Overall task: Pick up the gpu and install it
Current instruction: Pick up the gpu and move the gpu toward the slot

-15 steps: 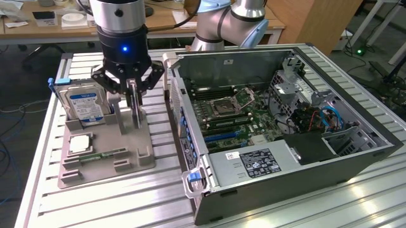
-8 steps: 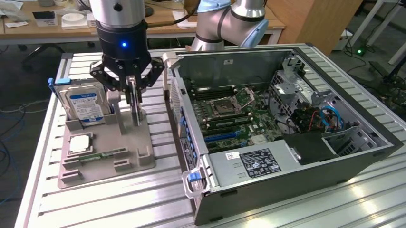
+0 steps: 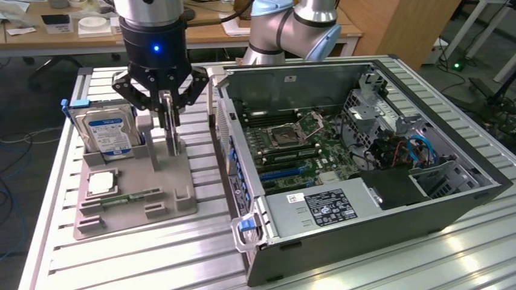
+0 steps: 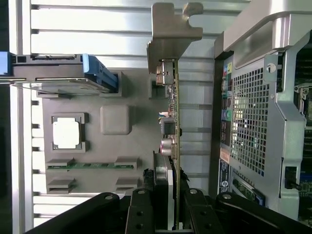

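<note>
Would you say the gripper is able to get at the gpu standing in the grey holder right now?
Most likely yes: the gripper straddles the top edge of the gpu, seemingly clamped on it, and the hard drive stands apart in its own slot.

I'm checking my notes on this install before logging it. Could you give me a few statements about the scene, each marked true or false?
1. The gripper is closed on the gpu. True.
2. The hard drive lies flat inside the computer case. False: it stands upright in the gray holder.
3. The computer case is open, with its motherboard exposed. True.
4. The gpu is seated on the motherboard. False: it is at the gray holder, outside the computer case.
</note>
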Available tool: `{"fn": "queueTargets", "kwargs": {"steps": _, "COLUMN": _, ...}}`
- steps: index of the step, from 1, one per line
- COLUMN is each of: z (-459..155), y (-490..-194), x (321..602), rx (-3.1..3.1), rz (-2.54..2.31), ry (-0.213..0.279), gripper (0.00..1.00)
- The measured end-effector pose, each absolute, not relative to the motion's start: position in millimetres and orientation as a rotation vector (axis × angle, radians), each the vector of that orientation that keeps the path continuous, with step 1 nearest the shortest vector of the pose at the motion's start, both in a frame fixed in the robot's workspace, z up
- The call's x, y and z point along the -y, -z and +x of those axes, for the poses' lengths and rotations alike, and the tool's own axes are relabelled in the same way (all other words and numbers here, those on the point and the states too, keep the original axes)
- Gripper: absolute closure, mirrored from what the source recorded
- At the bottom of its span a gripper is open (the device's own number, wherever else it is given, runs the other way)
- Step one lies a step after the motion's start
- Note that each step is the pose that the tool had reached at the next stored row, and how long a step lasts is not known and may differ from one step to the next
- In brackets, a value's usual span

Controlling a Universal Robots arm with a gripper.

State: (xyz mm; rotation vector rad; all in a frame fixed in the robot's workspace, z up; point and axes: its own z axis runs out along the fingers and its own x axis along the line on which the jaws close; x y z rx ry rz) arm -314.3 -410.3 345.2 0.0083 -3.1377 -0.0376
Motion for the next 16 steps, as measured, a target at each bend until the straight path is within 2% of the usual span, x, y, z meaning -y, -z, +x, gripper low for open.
{"fn": "queueTargets", "kwargs": {"steps": 16, "z": -314.3, "y": -365.9, "x": 410.2, "rx": 3.138, "rz": 0.008, "ry": 0.038, "gripper": 0.72}}
